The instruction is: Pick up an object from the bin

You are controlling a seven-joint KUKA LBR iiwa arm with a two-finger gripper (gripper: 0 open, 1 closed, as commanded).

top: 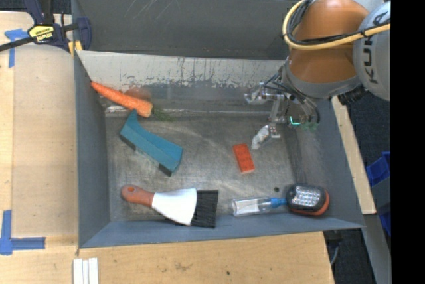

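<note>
**Open fingers above the far right of a sparsely filled bin**

A scuffed grey metal floor, streaked along its far edge, is enclosed by the sloping walls of the bin [199,30]. Six loose things are spread over it, none heaped.

Nearest, along the front wall, a brush [174,204] is laid flat, with an orange-brown handle, a white body and black bristles. To its right a clear tube with a blue part [255,206] is seen. Its right end meets a black and orange lamp-like thing with a gridded pale face [307,200] in the front right corner. Whether those two touch cannot be told, and the contents of the tube cannot be made out.

Further in, a teal block [151,146] is set aslant at the left. A small orange-red block [244,158] lies alone near the middle, well apart from the rest. An orange carrot [123,97] is rested against the far left, at the foot of the back wall.

The gripper [260,117] is hung over the far right of the floor. Its metal fingers [263,137] are spread and nothing is held between them. The nearer fingertip is seen just beyond and to the right of the orange-red block, which is not enclosed; whether it is touched cannot be judged. The wrist is hidden by the arm's orange cover [329,37].
</note>
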